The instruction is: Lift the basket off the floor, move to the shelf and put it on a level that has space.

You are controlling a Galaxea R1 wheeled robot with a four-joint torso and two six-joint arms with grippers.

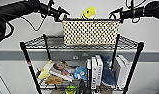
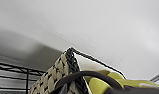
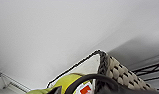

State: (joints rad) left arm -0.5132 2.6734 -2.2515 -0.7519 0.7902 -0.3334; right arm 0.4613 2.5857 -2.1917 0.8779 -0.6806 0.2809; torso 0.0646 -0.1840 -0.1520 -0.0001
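We have our left gripper (image 1: 62, 13) at the left end of the basket (image 1: 90, 32) and our right gripper (image 1: 114, 13) at its right end, while the shelf bears the load. The fingers are spread, not clamped. The basket sits at the middle of the shelf's (image 1: 26, 56) top level (image 1: 35, 42), near its front edge, likely just resting there. A yellow toy (image 1: 88, 12) pokes above the rim.
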